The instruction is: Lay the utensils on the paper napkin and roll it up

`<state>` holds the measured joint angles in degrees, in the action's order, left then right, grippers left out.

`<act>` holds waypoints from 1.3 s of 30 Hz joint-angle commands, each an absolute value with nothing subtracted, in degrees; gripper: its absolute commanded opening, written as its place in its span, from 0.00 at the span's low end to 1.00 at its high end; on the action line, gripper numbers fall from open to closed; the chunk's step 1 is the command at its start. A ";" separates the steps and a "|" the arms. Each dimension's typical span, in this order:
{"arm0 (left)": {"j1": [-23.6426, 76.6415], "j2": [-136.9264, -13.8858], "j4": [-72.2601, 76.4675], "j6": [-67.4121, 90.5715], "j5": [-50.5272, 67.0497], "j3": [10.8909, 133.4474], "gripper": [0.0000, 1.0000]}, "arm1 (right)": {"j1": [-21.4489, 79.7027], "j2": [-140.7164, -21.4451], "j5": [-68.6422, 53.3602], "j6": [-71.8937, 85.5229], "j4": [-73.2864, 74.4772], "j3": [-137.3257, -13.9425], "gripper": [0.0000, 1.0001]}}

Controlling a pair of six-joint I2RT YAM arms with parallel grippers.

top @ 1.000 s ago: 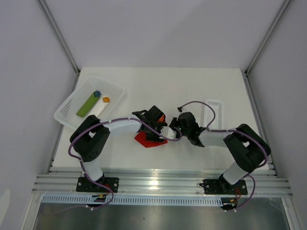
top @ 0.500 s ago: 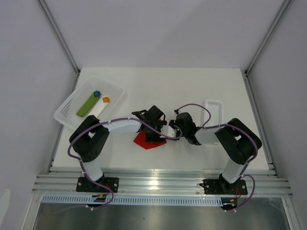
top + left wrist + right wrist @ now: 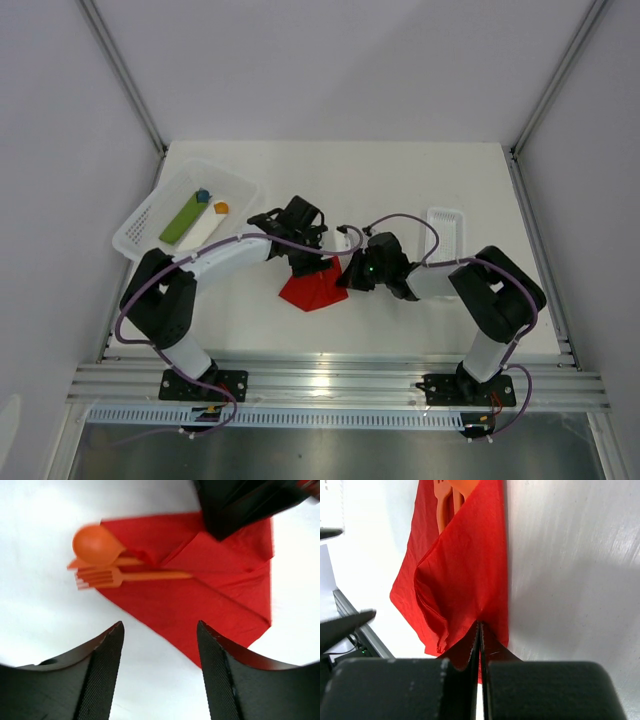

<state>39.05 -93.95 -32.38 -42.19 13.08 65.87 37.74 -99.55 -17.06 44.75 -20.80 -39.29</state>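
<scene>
**Flap lifted for the roll**

Grips a raised fold of the paper napkin [image 3: 465, 575] in the clenched right pincer [image 3: 480, 630], likely to drape it over the utensils [image 3: 115, 572] lying on it mid-bench [image 3: 400, 180]. Holds the left pincer [image 3: 160, 627] released above, empty.

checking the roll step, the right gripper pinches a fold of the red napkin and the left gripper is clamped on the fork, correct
Not quite. The left gripper is open and holds nothing; the fork lies free on the napkin, as the left wrist view shows. The right gripper does pinch a fold of the red napkin.
</scene>
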 commanded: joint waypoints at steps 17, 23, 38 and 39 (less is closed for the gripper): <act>35.33 -97.30 -32.78 -36.12 13.45 60.56 0.63 | 40.34 -103.70 -20.56 39.02 -19.25 -49.12 0.00; 35.25 -97.82 -32.78 -35.95 13.45 59.68 0.63 | 40.69 -106.61 -23.46 38.85 -18.72 -50.62 0.00; 35.07 -96.41 -31.64 -31.38 17.31 67.31 0.67 | 39.90 -109.16 -25.14 38.67 -12.13 -54.32 0.00; 35.24 -97.11 -31.99 -31.12 17.31 67.93 0.67 | 39.73 -109.51 -25.31 39.02 -12.13 -54.40 0.00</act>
